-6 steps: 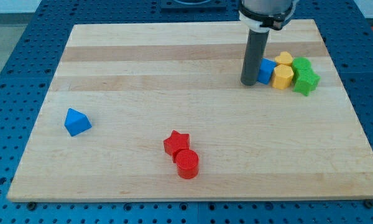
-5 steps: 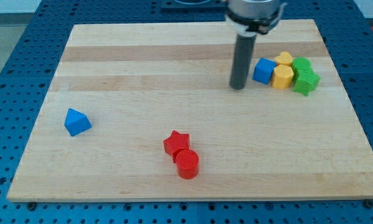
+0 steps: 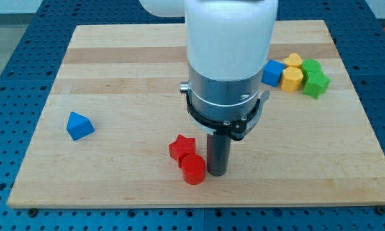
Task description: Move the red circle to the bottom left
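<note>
The red circle (image 3: pixel 193 170) sits near the view's bottom centre of the wooden board (image 3: pixel 115 77), touching the red star (image 3: pixel 181 147) just above and left of it. My tip (image 3: pixel 217 172) stands on the board right beside the red circle, on its right side, about touching it. The arm's large white and grey body hides the middle of the board above the tip.
A blue triangular block (image 3: pixel 79 125) lies at the view's left. At the view's upper right is a cluster: a blue cube (image 3: pixel 273 72), two yellow blocks (image 3: pixel 291 78), and two green blocks (image 3: pixel 315 83).
My tip has moved from beside the blue cube at the upper right down and left to the right side of the red circle. No block has visibly moved.
</note>
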### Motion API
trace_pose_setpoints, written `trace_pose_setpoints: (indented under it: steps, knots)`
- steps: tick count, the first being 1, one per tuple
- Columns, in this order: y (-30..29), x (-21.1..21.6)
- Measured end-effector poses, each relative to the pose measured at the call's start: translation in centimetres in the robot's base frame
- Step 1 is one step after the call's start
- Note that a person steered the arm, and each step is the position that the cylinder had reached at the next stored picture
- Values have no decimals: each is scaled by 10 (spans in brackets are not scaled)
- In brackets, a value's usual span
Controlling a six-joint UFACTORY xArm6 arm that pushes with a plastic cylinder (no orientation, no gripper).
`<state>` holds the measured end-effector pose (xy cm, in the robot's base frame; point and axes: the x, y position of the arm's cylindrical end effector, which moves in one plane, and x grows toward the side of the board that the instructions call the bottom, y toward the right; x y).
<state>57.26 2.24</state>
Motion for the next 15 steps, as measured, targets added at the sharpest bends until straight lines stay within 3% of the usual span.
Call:
trace_pose_setpoints:
  steps: [5,9,14,15]
  knots:
    - [-74,0]
    - [-69,29]
    - [-181,23]
    - [-155,24]
